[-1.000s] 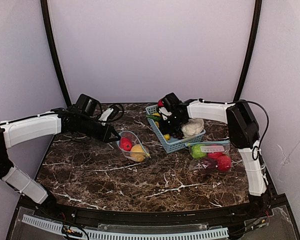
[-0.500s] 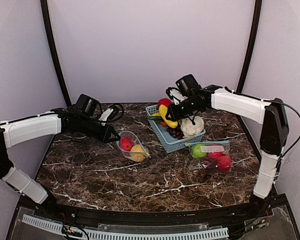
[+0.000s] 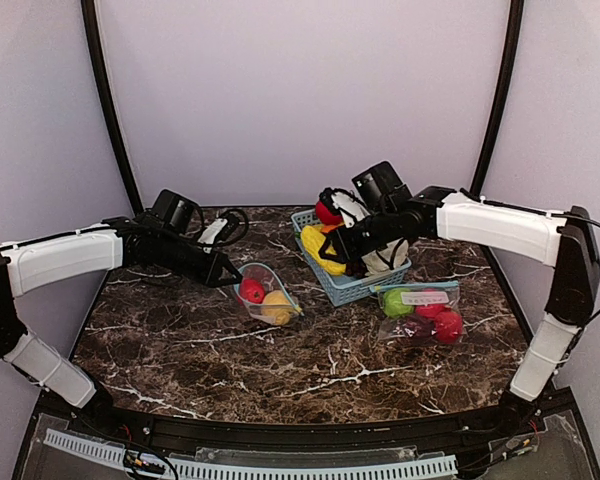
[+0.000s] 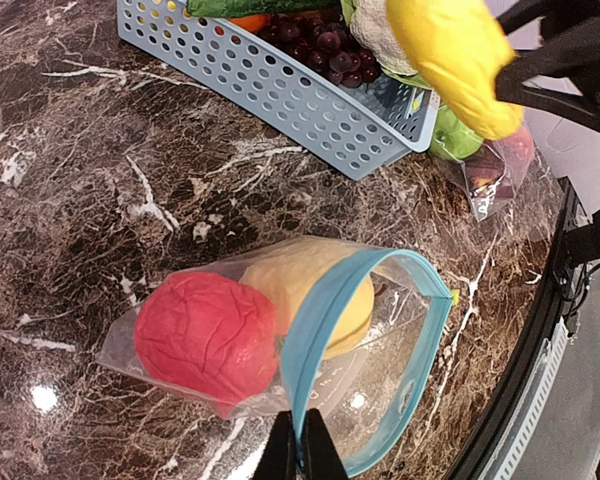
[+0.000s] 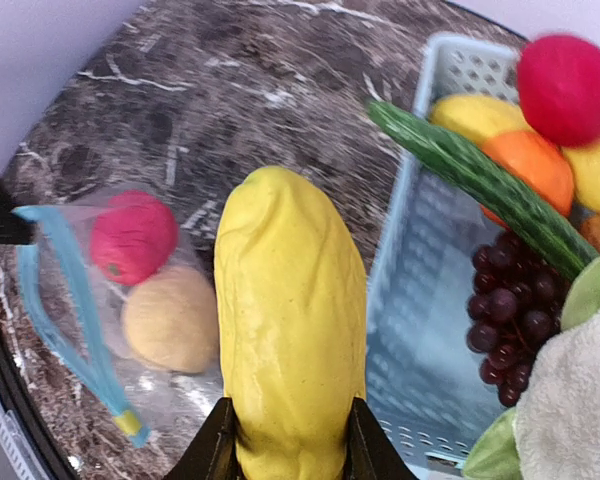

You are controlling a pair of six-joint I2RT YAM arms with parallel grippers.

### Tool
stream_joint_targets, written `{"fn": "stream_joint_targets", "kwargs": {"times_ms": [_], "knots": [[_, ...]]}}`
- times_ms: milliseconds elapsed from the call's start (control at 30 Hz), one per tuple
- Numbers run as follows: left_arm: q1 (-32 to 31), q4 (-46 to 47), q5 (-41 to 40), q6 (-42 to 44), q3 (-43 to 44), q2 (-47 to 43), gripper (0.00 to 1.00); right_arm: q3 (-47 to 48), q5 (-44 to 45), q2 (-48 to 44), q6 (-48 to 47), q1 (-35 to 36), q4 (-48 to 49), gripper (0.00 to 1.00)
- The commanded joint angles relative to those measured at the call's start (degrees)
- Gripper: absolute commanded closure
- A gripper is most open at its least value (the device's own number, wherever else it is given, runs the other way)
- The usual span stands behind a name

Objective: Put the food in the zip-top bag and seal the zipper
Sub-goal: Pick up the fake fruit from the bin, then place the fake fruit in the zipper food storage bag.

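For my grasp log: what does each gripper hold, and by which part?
Right gripper: the long yellow food, by one end. Left gripper: the open zip-top bag, by its blue zipper rim.

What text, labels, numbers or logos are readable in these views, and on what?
Nothing readable in any view.
White label on the filled bag beside the basket: any print is too small and blurred to read.
Open bag, basket, yellow food: no print visible.
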Motion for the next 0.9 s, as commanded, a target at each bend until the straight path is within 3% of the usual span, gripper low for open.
{"fn": "stream_joint_targets", "kwargs": {"times_ms": [0,367,867], "knots": [[0.2,0.7,2.7,0.3,-1.0,-1.4,0.99,-3.3,-5.0,-6.1,-2.6,5.7,10.9,0.89],[0.3,0.9,2.7,0.2,-1.2,-1.4,0.99,-9.7,-3.6,-2.5,-3.7,14.8,32.7,0.88],[0.2,1.1,3.3,0.0,-1.2,-1.6,0.99,-19.4,-0.1,1.5,-1.7,16.9,53.7,0.88]]}}
